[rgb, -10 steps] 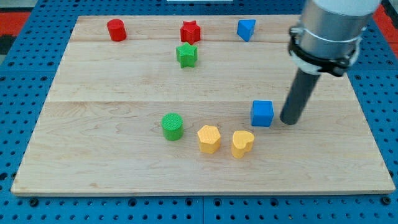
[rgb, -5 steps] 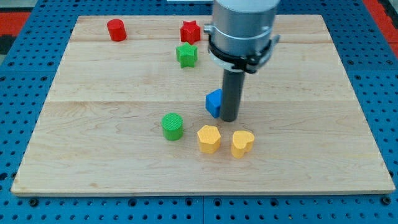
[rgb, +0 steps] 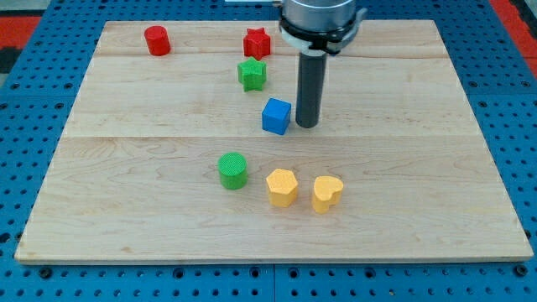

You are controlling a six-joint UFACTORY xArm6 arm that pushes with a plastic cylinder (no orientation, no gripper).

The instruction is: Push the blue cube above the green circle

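The blue cube [rgb: 276,116] sits near the board's middle, up and to the right of the green circle [rgb: 232,170]. My tip [rgb: 306,124] rests on the board just right of the blue cube, very close to its right side. The rod rises straight to the view's top edge.
A green star [rgb: 251,74] and a red star [rgb: 257,42] lie above the cube. A red cylinder [rgb: 156,40] is at top left. A yellow hexagon [rgb: 282,187] and a yellow heart [rgb: 327,192] lie right of the green circle. The wooden board [rgb: 126,210] ends near the view's edges.
My tip swept left from the board's right, pushing the blue cube left, then up and slightly left. The cube moved from right of the yellow blocks to above-right of the green circle.
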